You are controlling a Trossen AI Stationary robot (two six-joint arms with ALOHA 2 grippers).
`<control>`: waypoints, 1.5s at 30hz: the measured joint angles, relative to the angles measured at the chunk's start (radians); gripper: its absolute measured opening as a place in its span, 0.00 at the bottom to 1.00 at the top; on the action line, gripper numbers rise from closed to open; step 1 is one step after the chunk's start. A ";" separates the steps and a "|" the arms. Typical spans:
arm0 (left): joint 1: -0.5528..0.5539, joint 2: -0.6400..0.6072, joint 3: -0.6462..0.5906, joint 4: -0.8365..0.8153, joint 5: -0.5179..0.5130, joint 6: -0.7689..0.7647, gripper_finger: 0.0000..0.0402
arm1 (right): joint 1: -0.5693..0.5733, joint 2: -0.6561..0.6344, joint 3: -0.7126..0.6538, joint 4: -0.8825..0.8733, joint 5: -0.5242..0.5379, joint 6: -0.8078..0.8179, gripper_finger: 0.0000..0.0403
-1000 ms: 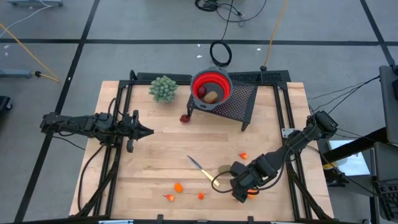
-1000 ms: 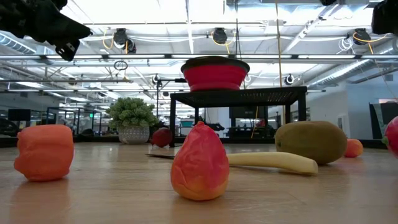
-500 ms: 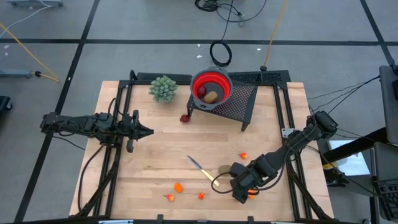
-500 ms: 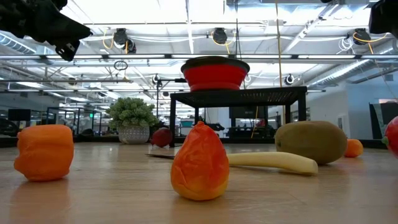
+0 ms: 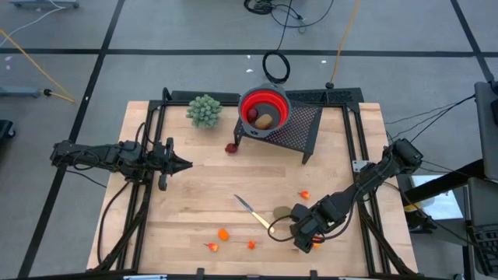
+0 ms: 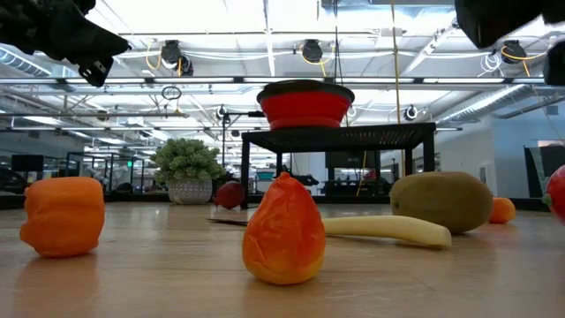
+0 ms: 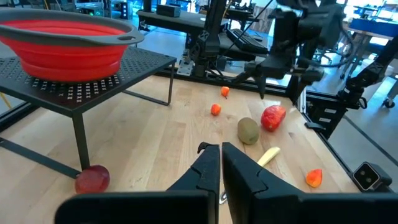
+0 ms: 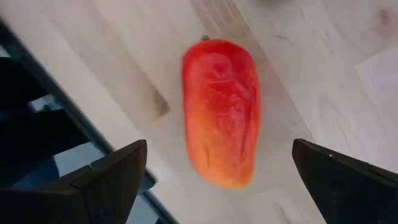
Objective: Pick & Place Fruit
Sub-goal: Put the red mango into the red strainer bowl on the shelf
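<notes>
A long orange-red fruit [image 8: 221,112] lies on the wooden table near its front right. My right gripper [image 8: 217,149] hangs open above it, pointing steeply down, one finger on each side and clear of it; the high view shows that gripper [image 5: 309,236] covering most of this fruit [image 5: 317,243]. A brown kiwi [image 5: 282,212] lies just beyond it. Small orange bits [image 5: 223,233] [image 5: 304,194] lie scattered on the table. A dark red fruit [image 5: 231,148] rests by the stand. My left gripper [image 5: 183,163] waits shut over the table's left side.
A red bowl [image 5: 264,109] holding fruit stands on a black mesh stand [image 5: 299,128] at the back. A green plant [image 5: 205,110] is to its left. A knife with a pale handle [image 5: 255,212] lies between the kiwi and the orange bits. Bare wood fills the middle.
My right gripper has come down toward the long orange-red fruit, still open, and its body now shows at the top right of the low view. The fruit has not moved.
</notes>
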 joint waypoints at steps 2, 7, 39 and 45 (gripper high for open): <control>0.000 0.000 0.000 0.000 0.000 0.000 0.05 | 0.000 0.000 -0.025 0.022 0.005 0.012 0.98; 0.000 0.000 0.000 0.000 0.000 -0.007 0.06 | 0.000 0.000 -0.081 0.135 0.000 0.011 0.98; 0.000 0.000 0.000 -0.001 -0.002 -0.026 0.06 | -0.001 0.000 -0.287 0.349 -0.050 0.118 0.98; 0.000 0.000 0.000 -0.001 -0.002 -0.026 0.06 | -0.001 0.000 -0.288 0.348 -0.050 0.119 0.97</control>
